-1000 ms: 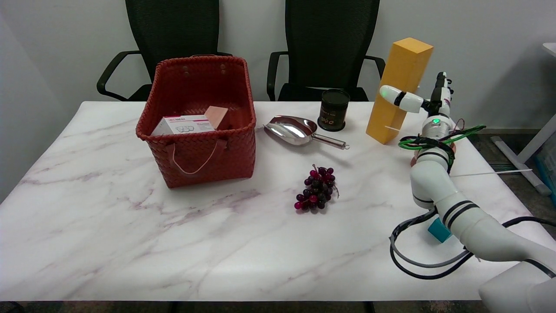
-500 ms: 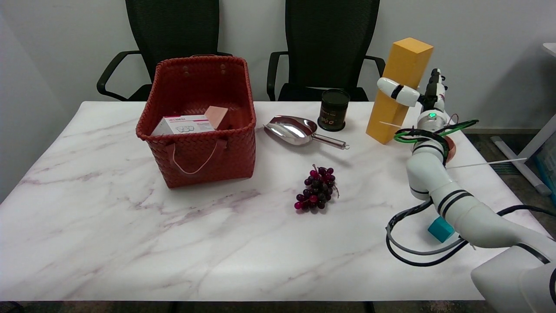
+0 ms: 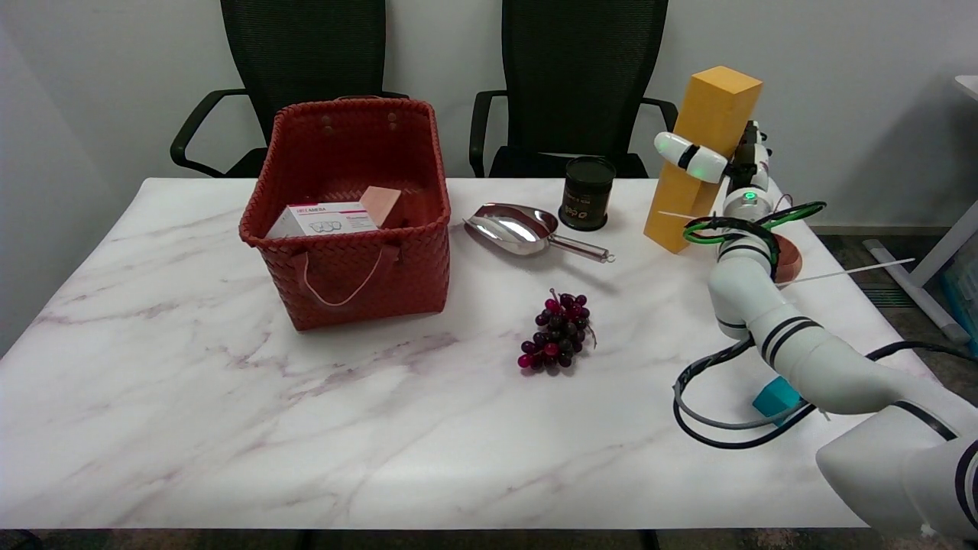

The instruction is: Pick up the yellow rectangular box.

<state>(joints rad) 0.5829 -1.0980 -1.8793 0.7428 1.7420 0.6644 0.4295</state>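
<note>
One yellow box point(image 3: 703, 153) stands tilted on the surface point(image 3: 382, 428); we see our right hand point(image 3: 722, 164) against it, fingers point(image 3: 688, 156) spread across its side, grip unclear.

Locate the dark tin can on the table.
In the head view, the dark tin can stands at the table's far edge, between the metal scoop and the yellow box.

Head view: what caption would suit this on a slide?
Right hand reaches around the tall yellow box standing on the marble table.

right arm point(image 3: 772, 321): white, black rings | green cable | black-and-white fingers point(image 3: 691, 156)
</note>
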